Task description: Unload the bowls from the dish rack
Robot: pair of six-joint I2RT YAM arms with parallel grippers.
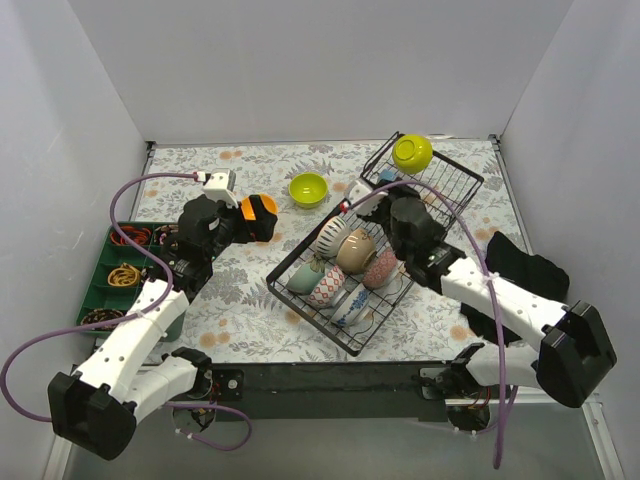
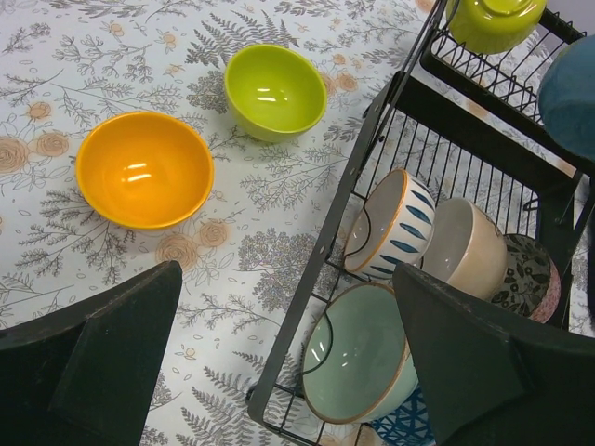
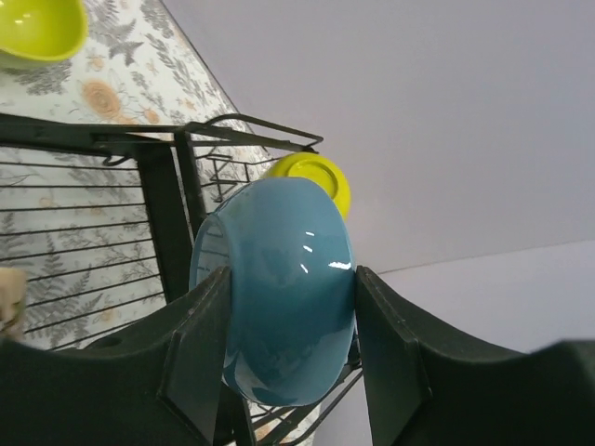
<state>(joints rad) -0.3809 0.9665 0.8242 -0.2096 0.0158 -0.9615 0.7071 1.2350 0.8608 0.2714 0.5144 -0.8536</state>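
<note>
Right gripper (image 3: 290, 307) clenched on blue bowl (image 3: 274, 251), held over rack (image 1: 310, 317) near raised tier. Carry left of rack, clear wires, set rim-up beside orange bowl (image 2: 144, 169), lime bowl (image 2: 276, 90). Left gripper (image 2: 286, 274) released, hovering left of rack.
</note>
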